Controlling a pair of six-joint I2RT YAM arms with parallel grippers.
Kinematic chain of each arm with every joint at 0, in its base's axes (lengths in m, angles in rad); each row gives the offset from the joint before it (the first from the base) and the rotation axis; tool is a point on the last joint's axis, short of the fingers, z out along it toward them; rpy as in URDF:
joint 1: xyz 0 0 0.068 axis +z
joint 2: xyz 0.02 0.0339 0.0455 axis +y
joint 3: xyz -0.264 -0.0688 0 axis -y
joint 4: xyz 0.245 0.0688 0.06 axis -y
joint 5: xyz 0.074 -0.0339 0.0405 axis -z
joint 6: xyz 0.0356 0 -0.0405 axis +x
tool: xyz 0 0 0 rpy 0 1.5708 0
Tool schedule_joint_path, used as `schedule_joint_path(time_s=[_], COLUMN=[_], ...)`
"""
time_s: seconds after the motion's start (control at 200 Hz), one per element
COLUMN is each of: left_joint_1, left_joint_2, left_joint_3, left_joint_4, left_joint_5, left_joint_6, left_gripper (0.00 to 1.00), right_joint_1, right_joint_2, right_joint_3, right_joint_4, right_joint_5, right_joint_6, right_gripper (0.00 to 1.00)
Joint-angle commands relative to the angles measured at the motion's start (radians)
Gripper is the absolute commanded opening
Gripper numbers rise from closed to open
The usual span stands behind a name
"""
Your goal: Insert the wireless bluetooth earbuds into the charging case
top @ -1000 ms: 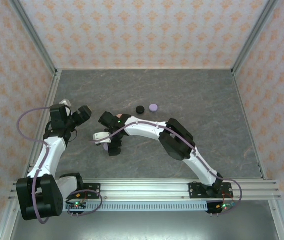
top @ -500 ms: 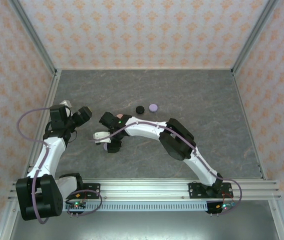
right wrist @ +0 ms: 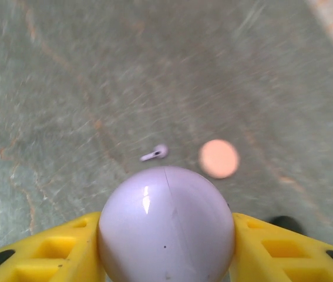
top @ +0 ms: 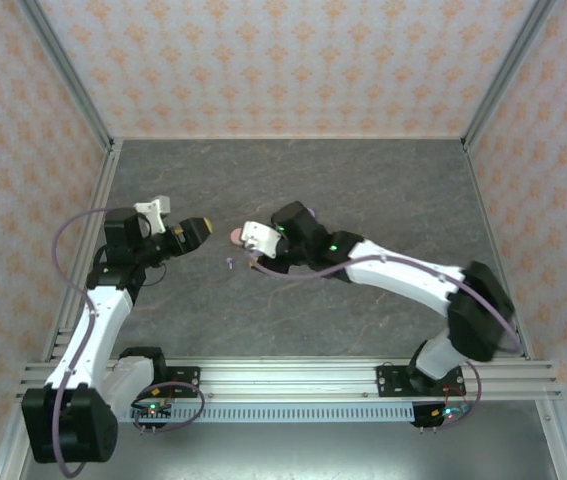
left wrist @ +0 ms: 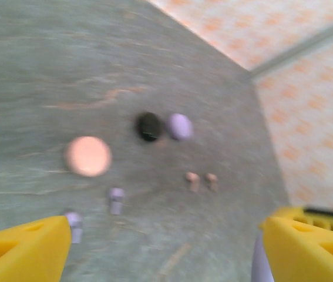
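Grey marbled tabletop between peach-patterned walls is carrying the lot: one lavender earbud [left wrist: 116, 200] and its twin [left wrist: 74, 222] are lying left of the middle, well apart from every edge, with a pink disc [left wrist: 88, 155] just beyond them towards the far edge. Two pink earbuds [left wrist: 192, 179] are lying further right, and a black disc [left wrist: 149, 126] and a lavender disc [left wrist: 180, 126] are sitting side by side further back. The lavender charging case [right wrist: 165, 200] is hanging above the buds with its seam closed. Being round and glossy, it is probably asking for a level, steady hold, with the seam turned towards the other arm so the lid can be prised open before any bud goes in. The right gripper [right wrist: 166, 235] is pinching that case between its yellow fingers, while the left gripper [left wrist: 166, 235] is hovering spread wide, holding nothing
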Motion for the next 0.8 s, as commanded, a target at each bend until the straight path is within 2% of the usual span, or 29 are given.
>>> schedule_joint_path(time_s=[0.0, 0.155, 0.355, 0.525, 0.796], left_joint_1=[-0.061, -0.159, -0.287, -0.368, -0.446], left_joint_2=[-0.072, -0.102, -0.055, -0.007, 0.046], left_joint_3=[0.059, 0.097, 0.130, 0.138, 0.145], left_joint_4=[0.015, 0.027, 0.090, 0.163, 0.210], left_joint_5=[0.158, 0.185, 0.158, 0.124, 0.086], left_joint_6=[-0.051, -0.065, -0.109, -0.138, -0.144], left_gripper=[0.86, 0.87, 0.85, 0.78, 0.66], right_joint_1=[0.002, 0.001, 0.002, 0.002, 0.002], right_joint_2=[-0.123, -0.245, -0.281, -0.279, -0.271], right_joint_3=[-0.098, -0.130, -0.106, -0.097, -0.091], right_joint_4=[0.167, 0.186, 0.172, 0.165, 0.157], right_joint_5=[0.079, 0.061, 0.020, -0.005, -0.017], right_joint_6=[0.028, 0.033, 0.034, 0.037, 0.037], right_gripper=[0.50, 0.50, 0.50, 0.50, 0.50])
